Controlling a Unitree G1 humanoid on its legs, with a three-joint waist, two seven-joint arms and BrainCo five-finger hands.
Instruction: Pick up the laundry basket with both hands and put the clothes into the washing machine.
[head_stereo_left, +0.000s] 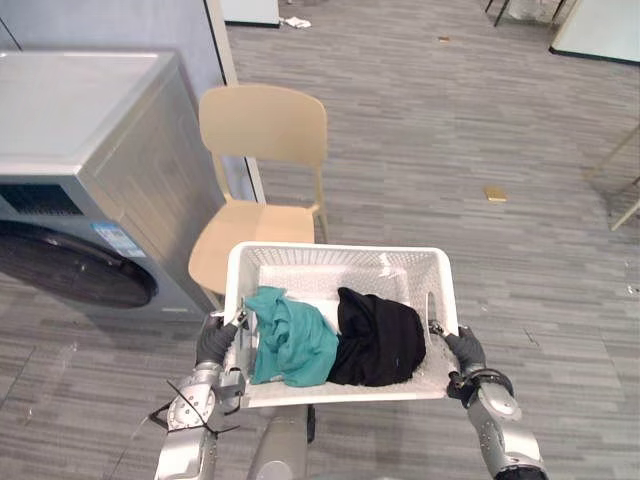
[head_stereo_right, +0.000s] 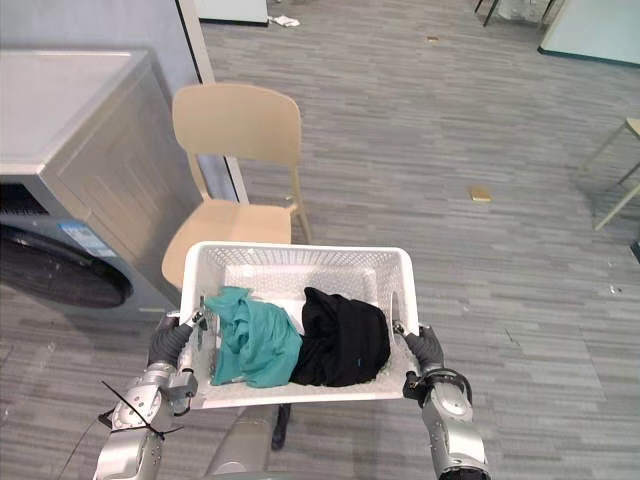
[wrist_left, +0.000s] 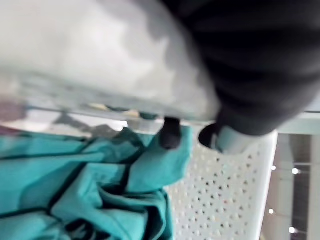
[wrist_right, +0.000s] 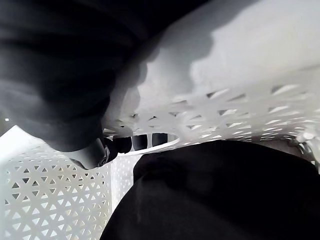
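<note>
I see washing machine (head_stereo_left: 90, 170) on my left | chair (head_stereo_left: 262, 190) beside it | laundry basket (head_stereo_left: 340, 270) held before chair | teal garment (head_stereo_left: 290, 345), black garment (head_stereo_left: 380, 335) inside | left hand (head_stereo_left: 214, 342), right hand (head_stereo_left: 466, 350) curled through its side handles

Perforated white plastic laundry basket (head_stereo_left: 300, 262) holds soft matt cloth: teal garment (head_stereo_left: 290, 343), black garment (head_stereo_left: 380, 338).

Grey plank floor (head_stereo_left: 430, 130), one chair (head_stereo_left: 262, 125)
The pale wooden chair stands beside a white post (head_stereo_left: 223, 45) and a grey wall panel (head_stereo_left: 130, 22); a small tan block (head_stereo_left: 495, 194) lies well apart.
</note>
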